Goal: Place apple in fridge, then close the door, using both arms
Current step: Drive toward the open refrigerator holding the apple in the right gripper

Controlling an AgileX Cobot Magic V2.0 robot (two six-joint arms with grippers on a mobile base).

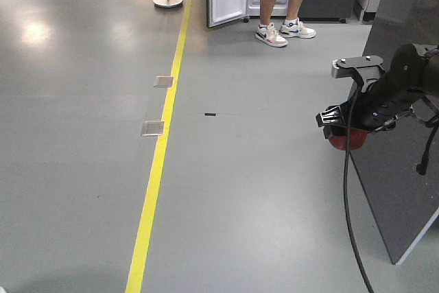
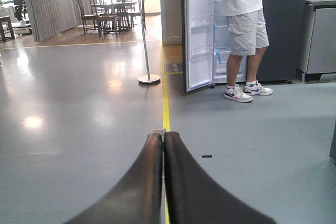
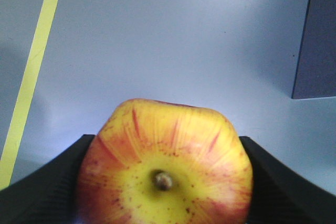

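floor (image 1: 260, 169): grey, glossy, fills most of the front view
fridge (image 2: 286, 30): far end of floor, dark grey outside, white inside, standing open, partly hidden by person
door (image 2: 198, 30): swung wide open, white inner face with clear bins turned toward the cameras, lower edge just beside yellow line
dark grey panel (image 1: 398, 190): flat, pale-edged, close along right side of floor; what it belongs to unclear
person (image 2: 244, 19): white shirt, light shorts, sneakers, standing in the fridge opening, something small in hand
yellow line (image 1: 159, 156): taped on floor, running from near edge toward the door
right arm (image 1: 418, 66): black, reaching in from the right, in front of dark grey panel
cable (image 1: 346, 197): black, hanging from right arm toward near edge of floor
stand (image 1: 168, 0): thin post on round base, left of yellow line, near the door
right gripper (image 1: 341, 120): jaws clamped on apple, one pad on each side
left gripper (image 2: 163, 140): jaws pressed together, nothing between, pointing along yellow line
apple (image 3: 165, 171): red-yellow, stem dimple toward wrist camera, resting on the floor, well apart from fridge
floor plates (image 1: 152, 128): two metal squares, left of yellow line
black mark (image 1: 210, 114): small, mid-floor, right of yellow line
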